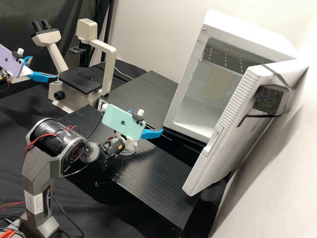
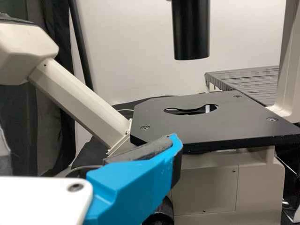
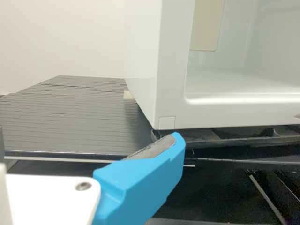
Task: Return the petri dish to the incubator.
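The right claw (image 1: 149, 123) is near the middle of the high view, parted wide with nothing between its blue fingers (image 1: 153, 133), the lower one pointing right toward the incubator (image 1: 205, 114). In the right wrist view, one of its fingers slants up from the bottom edge to near the center, close to the incubator's corner. A mint phone (image 1: 121, 121) is mounted over the claw in the high view. Just below that phone is the petri dish (image 1: 128, 153), round and pale, on the black tabletop (image 1: 155, 175), partly hidden by the claw's white mount. The dish is outside the incubator

The incubator is a white box at upper right of the frame, tilted in the high view. Its door (image 1: 228, 129) is swung open toward the lower right, with a dark foam block (image 1: 268, 99) strapped to it. Inside, a metal panel (image 1: 224, 61) with pale dots crosses the upper part

The left claw (image 1: 45, 67) is at the left of the high view, also spread wide and holding nothing, beneath a lilac phone (image 1: 10, 61). It is beside the microscope (image 1: 106, 66), whose black stage (image 2: 187, 129) lies right of center in the left wrist view. The microscope's eyepieces (image 1: 41, 24) are at upper left of the high view, and dark curtains (image 1: 69, 16) hang behind
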Controlling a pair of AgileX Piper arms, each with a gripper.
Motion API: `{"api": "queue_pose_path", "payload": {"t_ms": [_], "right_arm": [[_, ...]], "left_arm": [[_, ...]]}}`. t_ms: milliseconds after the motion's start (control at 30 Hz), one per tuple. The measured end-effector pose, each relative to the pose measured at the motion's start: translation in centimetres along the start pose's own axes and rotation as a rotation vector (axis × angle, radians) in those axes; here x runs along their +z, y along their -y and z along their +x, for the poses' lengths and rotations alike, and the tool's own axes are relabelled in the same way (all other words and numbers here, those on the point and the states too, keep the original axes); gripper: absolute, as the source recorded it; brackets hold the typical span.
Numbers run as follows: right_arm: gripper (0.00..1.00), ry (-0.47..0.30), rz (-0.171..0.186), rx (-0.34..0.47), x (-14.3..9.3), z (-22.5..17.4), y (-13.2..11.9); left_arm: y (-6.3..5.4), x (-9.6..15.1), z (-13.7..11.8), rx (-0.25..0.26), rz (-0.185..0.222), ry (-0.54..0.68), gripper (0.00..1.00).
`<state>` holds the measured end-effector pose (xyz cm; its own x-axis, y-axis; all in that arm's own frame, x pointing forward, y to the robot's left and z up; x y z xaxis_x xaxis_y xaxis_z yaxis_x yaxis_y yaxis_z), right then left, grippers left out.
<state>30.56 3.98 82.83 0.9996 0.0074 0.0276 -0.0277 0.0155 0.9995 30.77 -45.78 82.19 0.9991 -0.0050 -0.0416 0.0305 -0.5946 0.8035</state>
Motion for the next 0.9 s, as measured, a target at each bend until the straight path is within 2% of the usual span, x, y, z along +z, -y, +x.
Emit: {"api": "queue_pose_path", "payload": {"t_ms": [400,533,733,900], "right_arm": [[1.00,0.000,-0.002,0.004,0.2,-1.0,0.0],[1.00,-0.018,0.028,0.027,0.4,-3.6,-0.5],[1.00,-0.106,0.073,0.100,0.2,-8.2,-1.5],[1.00,-0.145,0.085,0.129,0.4,-11.6,-1.0]], "left_arm": [[0.0,0.0,0.0,0.000,0.000,0.000,1.00],[0.0,0.0,0.0,0.000,0.000,0.000,1.00],[0.0,0.0,0.0,0.000,0.000,0.000,1.00],[0.0,0.0,0.0,0.000,0.000,0.000,1.00]]}}
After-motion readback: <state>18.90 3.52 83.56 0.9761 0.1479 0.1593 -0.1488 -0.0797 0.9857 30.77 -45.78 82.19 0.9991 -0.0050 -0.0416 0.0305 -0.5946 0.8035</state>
